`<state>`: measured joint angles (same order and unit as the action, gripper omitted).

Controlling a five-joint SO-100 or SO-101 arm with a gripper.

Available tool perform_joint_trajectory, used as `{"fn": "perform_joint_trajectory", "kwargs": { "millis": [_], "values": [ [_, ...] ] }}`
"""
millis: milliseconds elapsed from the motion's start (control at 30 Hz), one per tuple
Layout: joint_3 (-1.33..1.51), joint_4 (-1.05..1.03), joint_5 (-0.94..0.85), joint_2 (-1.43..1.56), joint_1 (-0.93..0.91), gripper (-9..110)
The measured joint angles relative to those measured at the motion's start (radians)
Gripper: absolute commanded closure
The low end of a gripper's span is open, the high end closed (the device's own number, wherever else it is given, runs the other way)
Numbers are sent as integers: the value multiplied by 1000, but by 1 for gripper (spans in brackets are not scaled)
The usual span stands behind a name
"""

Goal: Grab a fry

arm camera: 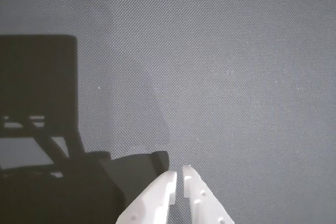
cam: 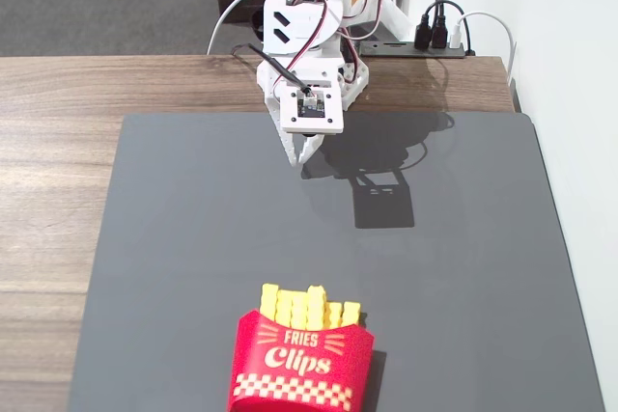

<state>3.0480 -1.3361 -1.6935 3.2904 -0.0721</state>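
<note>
- End effector (cam: 302, 153): at approx. 12 o'clock of the grey mat (cam: 193, 238) in the fixed view, tips pointing down twd the mat. Wrist view shows the two white fingertips (arm camera: 167, 182) nearly together, only a thin slit between them; nothing held. Treat as closed and empty.
- Fries (cam: 307, 308): bunch of yellow sticks lying flat in the red carton (cam: 299, 369), which is on its back, at approx. 6 o'clock of the mat, well apart from the end effector. Not visible in the wrist view; that cam sees only mat and arm shadow.
- Step in hand (judgement): approach phase, grasp not yet begun.
- Procedure, recommended:
  - Open the jaws fully before closing in; a shut tip would knock the sticks or shove the carton.
  - Travel twd 6 o'clock at a height above the fry tops, then descend.
  - Select an outer or longest fry, e.g. the one at the bunch's 9 o'clock end, so one jaw has free space outside the bunch.
  - Straddle one stick only; check in the wrist view that yellow sits between the tips before closing.
  - Pull along the fry's axis, level with the mat, twd 12 o'clock. Carton is prob. light and may slide along if the pull is oblique.
- Table (cam: 58, 142): wood surface under the mat; no obstacles seen on the path.
</note>
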Motion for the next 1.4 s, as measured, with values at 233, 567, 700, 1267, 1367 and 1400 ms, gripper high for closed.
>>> {"fn": "perform_joint_trajectory", "kwargs": {
  "millis": [233, 567, 700, 1267, 1367, 1400],
  "values": [
    [15, -3, 75, 2, 44, 101],
    [17, -3, 84, 2, 57, 101],
    [15, -3, 84, -17, 63, 101],
    [-434, 23, 149, -540, 25, 101],
    [-549, 46, 149, -649, 5, 101],
    [-589, 52, 149, -683, -9, 101]
  ]
}}
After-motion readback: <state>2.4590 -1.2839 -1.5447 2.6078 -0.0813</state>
